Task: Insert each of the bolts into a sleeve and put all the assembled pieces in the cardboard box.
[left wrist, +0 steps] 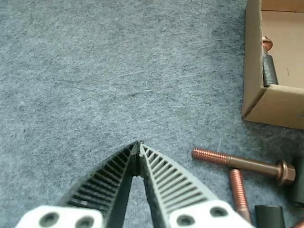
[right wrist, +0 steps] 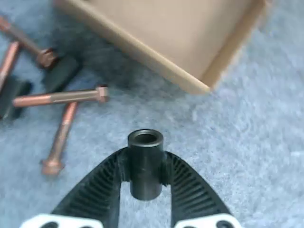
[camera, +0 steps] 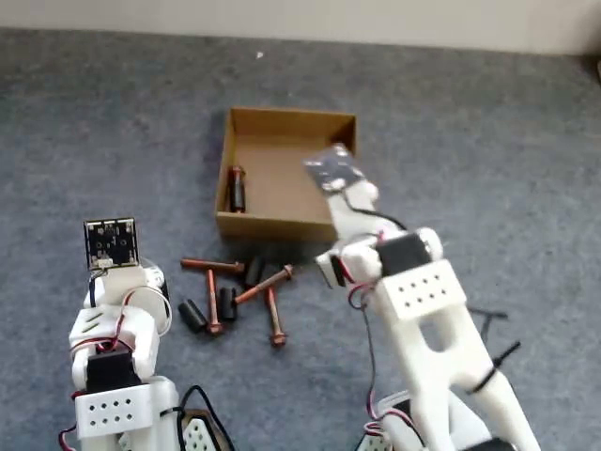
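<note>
Right claw (right wrist: 145, 159) is clamped on an upright black cylindrical metal sleeve (right wrist: 145, 168), with the brown cardboard box (right wrist: 156, 61) just ahead. Left claw (left wrist: 137, 146) is pinched together, and copper-coloured threaded bolts (left wrist: 237, 161) lie beside it.

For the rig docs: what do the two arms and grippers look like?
The left arm and right arm are white plastic shells with rows of small holes, black servo blocks and loose red and black wires. The left gripper has tapered ribbed fingers, one dark, one pale; the right gripper has black ones. Both sit on white bases with screw holes.
</note>
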`<action>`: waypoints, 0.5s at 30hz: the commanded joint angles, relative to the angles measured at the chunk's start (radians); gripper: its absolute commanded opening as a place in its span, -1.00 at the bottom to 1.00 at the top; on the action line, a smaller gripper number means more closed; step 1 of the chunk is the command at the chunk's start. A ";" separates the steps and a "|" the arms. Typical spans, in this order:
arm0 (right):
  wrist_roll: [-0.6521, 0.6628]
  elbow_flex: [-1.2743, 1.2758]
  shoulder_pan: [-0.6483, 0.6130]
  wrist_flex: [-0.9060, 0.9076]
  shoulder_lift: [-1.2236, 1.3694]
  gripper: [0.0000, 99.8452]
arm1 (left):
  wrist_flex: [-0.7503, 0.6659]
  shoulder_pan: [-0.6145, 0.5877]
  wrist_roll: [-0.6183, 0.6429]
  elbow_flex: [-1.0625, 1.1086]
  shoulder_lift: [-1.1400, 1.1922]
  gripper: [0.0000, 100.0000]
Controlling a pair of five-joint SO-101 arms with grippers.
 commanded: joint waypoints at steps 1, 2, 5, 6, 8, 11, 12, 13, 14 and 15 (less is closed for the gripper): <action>-0.066 0.074 0.061 -0.125 -0.096 -0.99 | -0.021 -0.002 -0.012 -0.021 -0.008 -0.98; -0.072 0.104 0.073 -0.153 -0.110 -0.99 | -0.018 -0.002 -0.034 -0.038 -0.007 -0.98; -0.081 0.173 0.125 -0.229 -0.143 -0.99 | -0.008 -0.001 -0.086 -0.128 0.001 -0.98; -0.107 0.191 0.147 -0.255 -0.154 -0.99 | 0.008 -0.001 -0.087 -0.160 0.002 -0.98; -0.157 0.225 0.191 -0.306 -0.162 -0.99 | 0.054 0.022 -0.135 -0.236 0.004 -0.98; -0.175 0.257 0.239 -0.372 -0.162 -0.99 | 0.167 0.130 -0.249 -0.349 0.004 -0.98; -0.176 0.263 0.249 -0.387 -0.162 -0.99 | 0.199 0.168 -0.272 -0.383 0.005 -0.98; -0.178 0.265 0.255 -0.395 -0.162 -0.99 | 0.230 0.206 -0.285 -0.415 0.005 -0.98; -0.178 0.268 0.259 -0.401 -0.162 -0.99 | 0.259 0.242 -0.296 -0.446 0.010 -0.98; -0.178 0.269 0.260 -0.401 -0.162 -0.99 | 0.285 0.274 -0.301 -0.479 0.027 -0.98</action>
